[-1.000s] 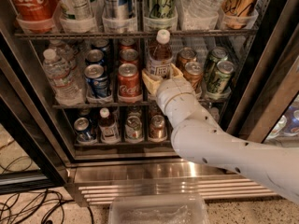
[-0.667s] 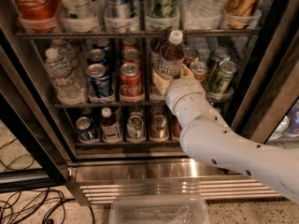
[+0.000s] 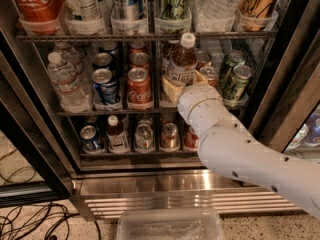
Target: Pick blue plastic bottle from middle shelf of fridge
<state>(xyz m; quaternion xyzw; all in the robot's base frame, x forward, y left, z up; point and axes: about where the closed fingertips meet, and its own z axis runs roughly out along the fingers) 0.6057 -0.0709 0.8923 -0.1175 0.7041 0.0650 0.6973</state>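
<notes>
The blue plastic bottle (image 3: 183, 63), with a white cap, brown shoulders and a white-and-blue label, stands slightly tilted in the middle shelf (image 3: 100, 113) of the fridge (image 3: 150, 183), between the red cans and the green cans. My gripper (image 3: 186, 82) reaches in from the lower right on the white arm. Its cream fingers (image 3: 172, 88) sit on both sides of the bottle's lower body and hold it. The bottle's base is hidden behind the fingers.
Red cans (image 3: 139, 86), blue cans (image 3: 105, 84) and green cans (image 3: 235, 81) flank the bottle. Crinkled water bottles (image 3: 65, 81) stand at the left. A Coca-Cola can (image 3: 32, 4) sits on the rack above. A clear bin (image 3: 170, 226) and cables (image 3: 30, 219) lie on the floor.
The gripper and the bottle have shifted a little to the right between the cans, and the bottle now leans slightly. The arm has followed.
</notes>
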